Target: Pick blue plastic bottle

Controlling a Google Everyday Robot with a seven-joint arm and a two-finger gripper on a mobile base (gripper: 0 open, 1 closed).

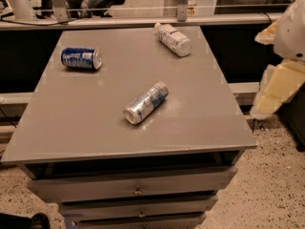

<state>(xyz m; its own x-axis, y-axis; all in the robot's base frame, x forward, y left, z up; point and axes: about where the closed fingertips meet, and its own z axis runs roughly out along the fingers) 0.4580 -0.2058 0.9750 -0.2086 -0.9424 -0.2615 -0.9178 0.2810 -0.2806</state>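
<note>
Drawers (136, 189) stacked under the grey table top (86, 128) lie nearest to me, above a speckled floor (267, 185).

On the top, near the middle, a slim silver-and-blue can (145, 102) lies on its side at a slant, its round end turned toward the front left. Farther back on the left a dark blue can (81, 58) lies on its side too, well apart from the slim one. Its white lettering is too blurred for me to read.

My gripper (279, 87) hangs off the right side of the table, cream-coloured, over the floor and well apart from everything on the top. It is spread open.

The blue plastic bottle (173, 39) is farthest of the three, at the back edge of the table, right of centre. It lies on its side, clear-bodied with a white and pale-blue label, its white cap pointing to the back left. I can read no writing on the label. Nothing rests against it. The slim can lies on the table between it and the front edge.

Behind the table runs a pale ledge (119, 22).
</note>
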